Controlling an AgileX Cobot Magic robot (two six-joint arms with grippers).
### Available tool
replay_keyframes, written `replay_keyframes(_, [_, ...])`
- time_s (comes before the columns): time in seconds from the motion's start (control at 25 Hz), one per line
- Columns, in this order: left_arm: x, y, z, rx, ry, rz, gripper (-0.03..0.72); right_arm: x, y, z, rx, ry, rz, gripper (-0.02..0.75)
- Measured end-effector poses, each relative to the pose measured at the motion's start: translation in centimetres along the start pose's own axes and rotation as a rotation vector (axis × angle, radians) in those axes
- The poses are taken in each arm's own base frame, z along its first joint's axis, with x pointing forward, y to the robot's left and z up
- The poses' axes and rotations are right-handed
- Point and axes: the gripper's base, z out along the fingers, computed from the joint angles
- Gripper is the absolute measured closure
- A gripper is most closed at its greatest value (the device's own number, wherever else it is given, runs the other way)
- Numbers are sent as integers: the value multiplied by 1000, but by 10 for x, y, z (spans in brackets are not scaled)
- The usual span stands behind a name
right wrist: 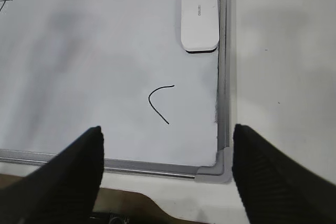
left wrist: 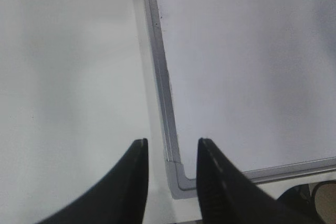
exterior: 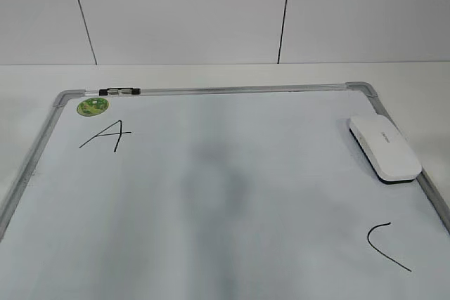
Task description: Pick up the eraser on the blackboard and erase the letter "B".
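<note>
The white eraser (exterior: 384, 147) lies on the blackboard (exterior: 211, 244) by its right frame edge; it also shows in the right wrist view (right wrist: 199, 18). No letter "B" shows; a faint grey smudge (exterior: 214, 173) marks the board's middle. A black "A" (exterior: 107, 135) is at the upper left and a black "C" (exterior: 385, 244) at the lower right, also in the right wrist view (right wrist: 159, 102). My left gripper (left wrist: 172, 145) is open over the board's near left corner. My right gripper (right wrist: 167, 140) is open wide above the board's near right corner. Neither gripper shows in the exterior view.
A small black-and-clear marker (exterior: 119, 91) lies on the board's top frame beside a round green sticker (exterior: 93, 106). The board's grey frame (right wrist: 226, 77) runs along the right. White table surface (left wrist: 68, 77) surrounds the board.
</note>
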Motion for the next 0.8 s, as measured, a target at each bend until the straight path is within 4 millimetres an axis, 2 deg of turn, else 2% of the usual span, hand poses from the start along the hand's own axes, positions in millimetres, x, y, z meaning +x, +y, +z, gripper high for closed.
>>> replay_keyframes(0.16, [43, -3, -17, 17, -101, 17, 452, 34, 0, -4, 1, -57, -7, 153])
replay_keyframes(0.28, [76, -4, -22, 18, -171, 31, 452, 57, -1, 0, 1, -77, -10, 153])
replay_keyframes(0.52, [133, -4, -21, 18, -318, 55, 452, 89, -9, 19, 64, -64, -26, 153])
replay_keyframes(0.68, [157, -3, -13, 17, -387, 62, 452, 96, -18, 21, 159, -87, -54, 153])
replay_keyframes(0.8, [159, -3, -12, 16, -426, 65, 452, 95, -21, 20, 197, -103, -65, 153])
